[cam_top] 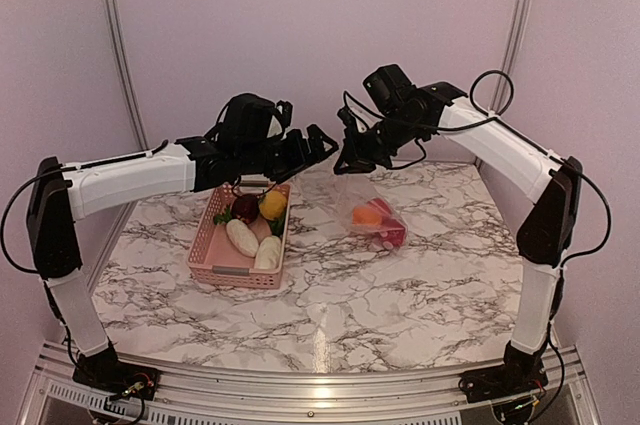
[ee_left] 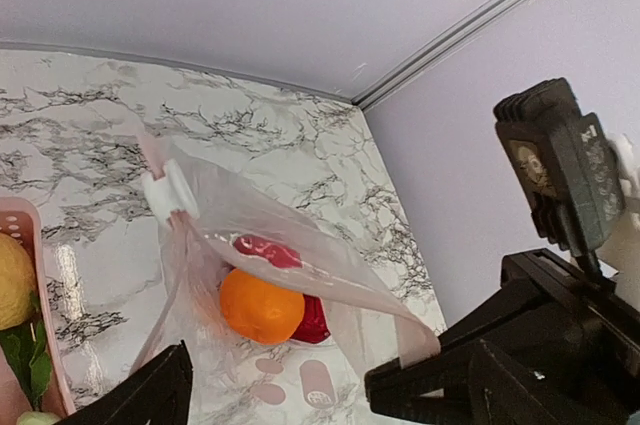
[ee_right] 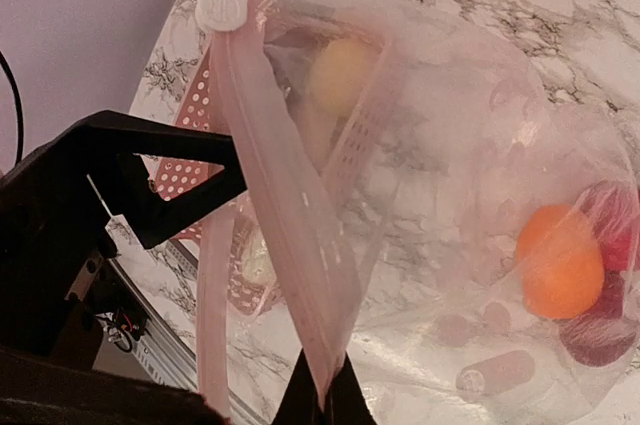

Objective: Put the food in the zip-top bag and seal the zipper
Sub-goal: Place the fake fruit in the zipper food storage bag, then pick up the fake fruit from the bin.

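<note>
The zip-top bag (cam_top: 368, 207) hung up there off the right gripper (ee_right: 320, 400), fingers pinched tight on the pink zipper (ee_right: 275, 205). Its lower end rested on the marble table (cam_top: 400, 295), just right of the pink basket (cam_top: 232, 275). Inside, down at the bottom, sat an orange piece (ee_right: 560, 260) and a red one (ee_left: 262, 248). The white slider (ee_right: 225, 7) was at the zipper's far end, and the mouth gaped, its lips parted. The left gripper (cam_top: 320, 145) hovered beside that mouth, fingers apart, gripping nothing. In the basket lay a yellow piece (cam_top: 273, 204), a dark purple one (cam_top: 245, 208) and two white oblongs (cam_top: 242, 237).
</note>
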Controlling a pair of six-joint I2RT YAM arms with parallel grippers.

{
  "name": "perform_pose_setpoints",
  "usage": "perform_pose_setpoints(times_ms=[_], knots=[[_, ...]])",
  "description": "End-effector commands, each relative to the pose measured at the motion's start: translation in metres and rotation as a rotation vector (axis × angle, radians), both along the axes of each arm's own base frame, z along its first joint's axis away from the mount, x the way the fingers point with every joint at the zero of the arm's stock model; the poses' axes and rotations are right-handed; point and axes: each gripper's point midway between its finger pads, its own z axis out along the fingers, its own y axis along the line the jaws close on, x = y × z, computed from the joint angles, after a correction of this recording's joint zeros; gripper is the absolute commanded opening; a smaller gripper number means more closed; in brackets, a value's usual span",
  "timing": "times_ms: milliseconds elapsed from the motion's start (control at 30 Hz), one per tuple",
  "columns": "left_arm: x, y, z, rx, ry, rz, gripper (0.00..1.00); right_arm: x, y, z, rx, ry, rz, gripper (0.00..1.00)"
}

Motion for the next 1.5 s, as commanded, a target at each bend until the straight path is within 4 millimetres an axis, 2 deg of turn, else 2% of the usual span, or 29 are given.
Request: perform_pose_setpoints(times_ms=[0,67,133,267,400,567,767,900,1033,1133,1300,1400,1467], knots=[[-0.022,0.009,0.077,-0.138,-0.162,-0.057,0.99,-0.003,-0.004,0.024,0.044,-0.038,-0.007,0.0],[-0.026,0.023,0.083,-0.102,-0.194,-0.029,0.99,-0.001,-0.007,0.022,0.043,-0.035,-0.012,0.0],[-0.025,0.045,0.08,-0.005,-0.226,0.04,0.99,0.0,-0.011,0.019,0.039,-0.036,-0.017,0.0],[-0.031,0.094,0.061,0.165,-0.257,0.162,0.99,0.003,-0.019,0.016,0.037,-0.034,-0.029,0.0],[-0.042,0.127,0.045,0.271,-0.269,0.221,0.99,0.006,-0.025,0.015,0.038,-0.035,-0.039,0.0],[-0.055,0.166,0.009,0.389,-0.204,0.305,0.99,0.008,-0.03,0.016,0.04,-0.042,-0.043,0.0],[-0.065,0.213,-0.033,0.449,-0.077,0.468,0.99,0.008,-0.031,0.016,0.043,-0.041,-0.044,0.0],[-0.062,0.232,-0.056,0.435,0.016,0.546,0.99,0.007,-0.03,0.015,0.052,-0.038,-0.044,0.0],[-0.053,0.231,-0.081,0.46,0.117,0.535,0.99,0.005,-0.03,0.015,0.058,-0.037,-0.045,0.0],[-0.046,0.224,-0.104,0.49,0.199,0.51,0.98,0.003,-0.031,0.014,0.061,-0.037,-0.046,0.0],[-0.026,0.203,-0.123,0.516,0.239,0.442,0.92,0.0,-0.033,0.011,0.071,-0.035,-0.049,0.0],[-0.012,0.189,-0.138,0.601,0.228,0.352,0.89,-0.002,-0.034,0.011,0.075,-0.034,-0.051,0.0],[-0.003,0.191,-0.153,0.697,0.242,0.325,0.89,-0.004,-0.035,0.01,0.075,-0.032,-0.051,0.0]])
